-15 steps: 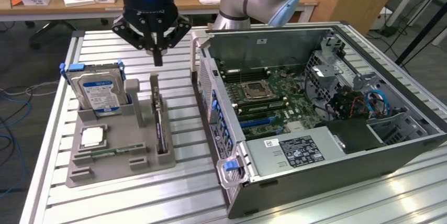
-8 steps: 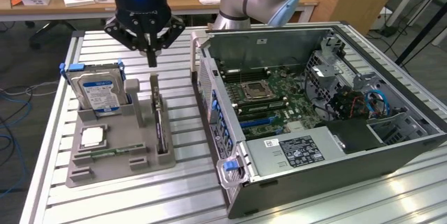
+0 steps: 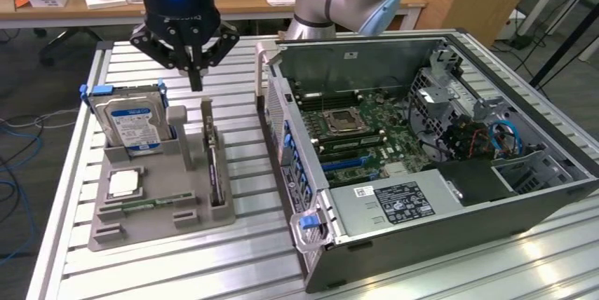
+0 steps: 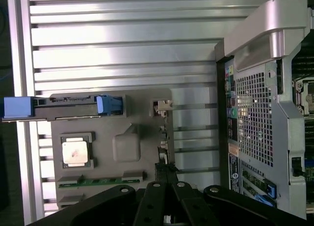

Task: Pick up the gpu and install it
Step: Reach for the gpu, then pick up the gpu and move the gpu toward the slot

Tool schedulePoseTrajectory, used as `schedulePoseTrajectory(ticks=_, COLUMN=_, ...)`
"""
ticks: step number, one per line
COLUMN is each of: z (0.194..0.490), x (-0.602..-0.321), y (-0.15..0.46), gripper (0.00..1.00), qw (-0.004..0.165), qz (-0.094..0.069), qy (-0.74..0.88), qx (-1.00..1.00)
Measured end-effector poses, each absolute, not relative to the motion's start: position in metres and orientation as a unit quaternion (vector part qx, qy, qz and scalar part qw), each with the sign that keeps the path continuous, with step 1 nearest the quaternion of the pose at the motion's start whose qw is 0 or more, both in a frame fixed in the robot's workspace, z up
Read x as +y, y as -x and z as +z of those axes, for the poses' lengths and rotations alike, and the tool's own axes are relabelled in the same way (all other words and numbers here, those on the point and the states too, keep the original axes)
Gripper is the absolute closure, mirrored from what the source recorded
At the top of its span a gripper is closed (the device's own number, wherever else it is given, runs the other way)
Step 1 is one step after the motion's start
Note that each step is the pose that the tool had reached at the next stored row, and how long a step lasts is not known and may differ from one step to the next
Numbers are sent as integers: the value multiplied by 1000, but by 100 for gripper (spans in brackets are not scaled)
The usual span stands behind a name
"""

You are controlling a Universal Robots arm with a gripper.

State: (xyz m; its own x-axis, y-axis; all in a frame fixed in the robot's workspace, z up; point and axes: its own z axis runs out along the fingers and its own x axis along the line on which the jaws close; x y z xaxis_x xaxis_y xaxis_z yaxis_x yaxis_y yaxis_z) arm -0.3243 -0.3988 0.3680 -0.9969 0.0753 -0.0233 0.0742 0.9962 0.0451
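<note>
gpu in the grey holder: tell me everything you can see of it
The gpu is a thin, flat, dark circuit card with a silvery metal bracket at one end. It stands on edge in a slot of the grey plastic holder, on the side nearest the open grey computer case, not installed. The black pincer hangs shut above its bracket end, not touching it.

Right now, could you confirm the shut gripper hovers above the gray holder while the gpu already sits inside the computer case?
Not quite: the exterior view shows the gpu standing on edge in the gray holder, not in the computer case. The shut gripper does hover above it.
</note>
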Motion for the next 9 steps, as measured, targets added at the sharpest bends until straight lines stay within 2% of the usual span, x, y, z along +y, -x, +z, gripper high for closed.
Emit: schedulePoseTrajectory(ticks=9, z=368, x=-399, y=325, gripper=89, qw=12, qz=22, qy=-37, qx=999)
